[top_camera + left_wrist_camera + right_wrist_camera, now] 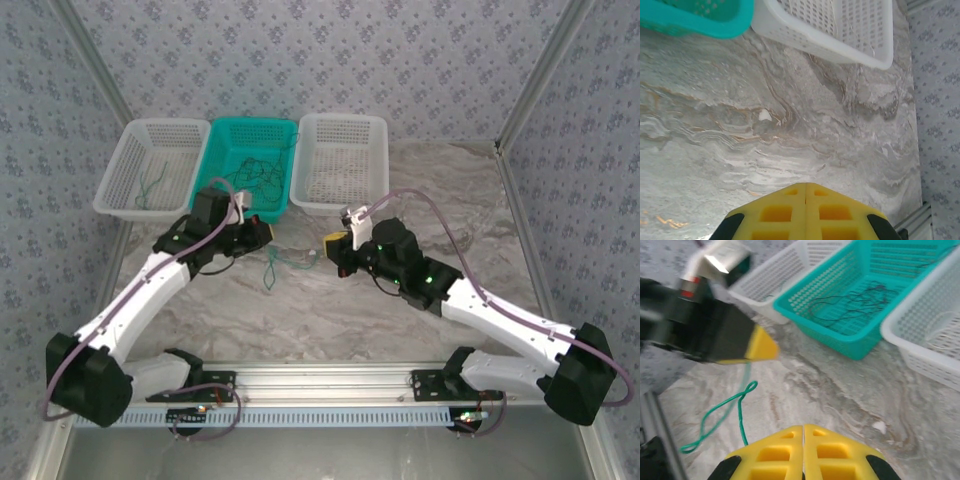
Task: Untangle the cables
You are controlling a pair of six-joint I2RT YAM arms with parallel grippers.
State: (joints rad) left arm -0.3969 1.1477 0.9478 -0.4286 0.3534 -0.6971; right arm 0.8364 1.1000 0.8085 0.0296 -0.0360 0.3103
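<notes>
**A:** Where are the cables?

**B:** A loose tangle of dark cables (255, 170) lies in the teal basket (215, 160), the middle of three at the far side of the table (420, 200). One thin green strand (150, 188) lies in the left white basket (118, 165). A pale loop (942, 332) rests in the right white basket (378, 150).

**A:** Is anything out on the marble?

**B:** One green cable (725, 412) hangs above it, looped and squiggly, near of the teal basket and between the two arms.

**A:** How is the left gripper (262, 235)?

**B:** Its yellow fingers (785, 212) are pressed flat together. It sits just near of the teal basket's near right corner, above the far end of the green cable. The right wrist view shows a blurred green line rising toward its tip. Whether the strand is actually pinched I cannot tell, and its own camera shows no wire at the seam.

**A:** And the right gripper (335, 243)?

**B:** It is closed as well, pads (827, 455) meeting with the green cable between them. It hangs at the right end of the green cable, pointing left toward the other gripper. A small white speck (765, 115) lies on the table nearby.
</notes>
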